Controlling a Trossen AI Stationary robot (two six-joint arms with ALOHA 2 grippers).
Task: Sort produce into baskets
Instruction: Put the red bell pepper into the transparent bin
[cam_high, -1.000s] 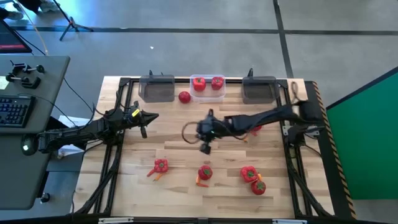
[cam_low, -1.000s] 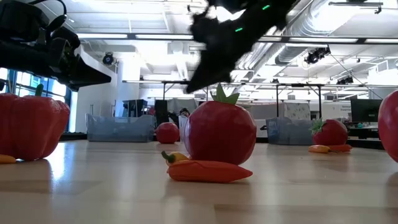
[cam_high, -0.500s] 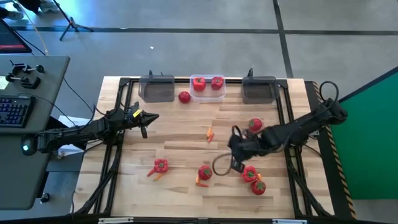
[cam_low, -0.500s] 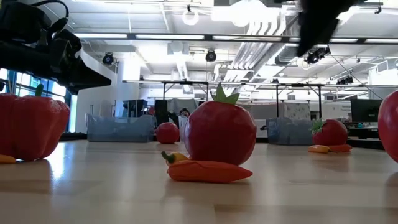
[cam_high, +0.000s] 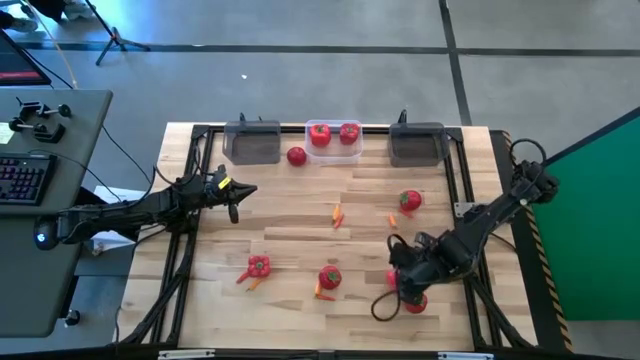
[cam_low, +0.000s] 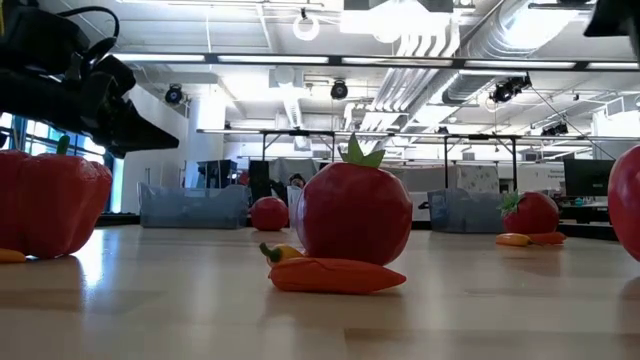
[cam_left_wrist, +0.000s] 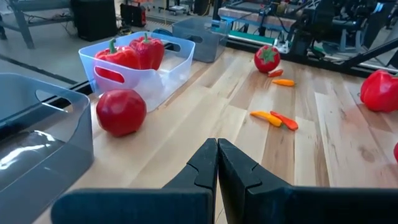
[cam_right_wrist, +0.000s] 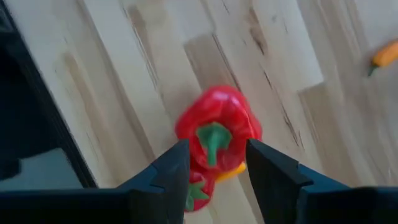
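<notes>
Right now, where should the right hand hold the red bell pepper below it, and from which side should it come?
Grip the red bell pepper across its rounded body, coming straight down from above. Its green stem points up between the open fingers of the right hand, so the sides are free, though another red piece touches it.
</notes>
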